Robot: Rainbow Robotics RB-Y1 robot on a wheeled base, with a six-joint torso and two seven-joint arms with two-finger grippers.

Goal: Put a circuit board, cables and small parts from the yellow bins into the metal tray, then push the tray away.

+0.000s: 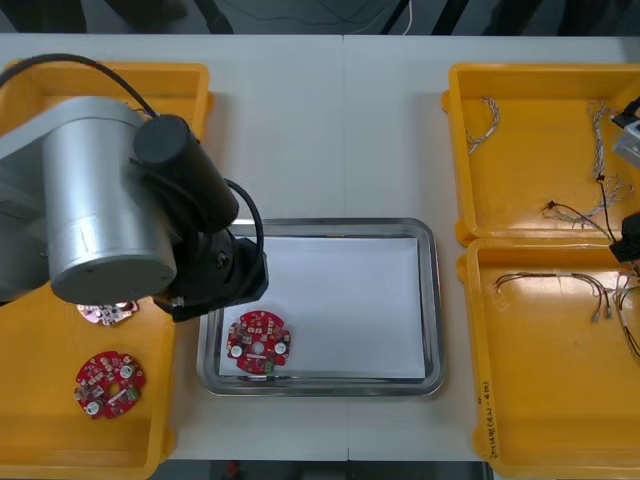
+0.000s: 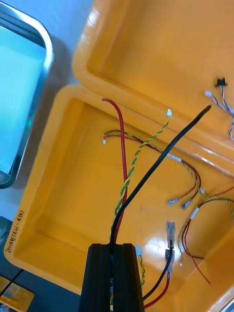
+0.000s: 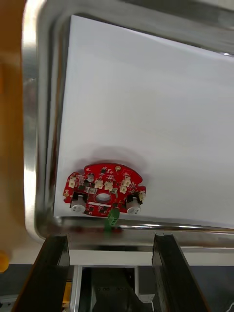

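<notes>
Left pincer (image 3: 109, 240) stands apart over the metal tray (image 3: 34, 146); a circuit board (image 3: 103, 189) lies inside. Right pincer (image 2: 111, 247) is clamped on cables (image 2: 156, 163) above a yellow bin (image 2: 58, 195).

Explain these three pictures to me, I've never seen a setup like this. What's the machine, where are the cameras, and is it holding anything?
This is a two-armed robot working at a table. The front view looks down from above the arms. A metal tray sits in the middle, with yellow bins on both sides. The other two pictures come from cameras on the wrists, so each arm's own black fingers rise from the bottom edge.

The left gripper is open and holds nothing. It is at the tray's near left corner, where one red board lies on the white lining. Two more boards lie in the near left bin.

The right gripper is over the near right bin, shut on cables: a black one plus red and yellow ones. More loose ones lie in the right bins.
</notes>
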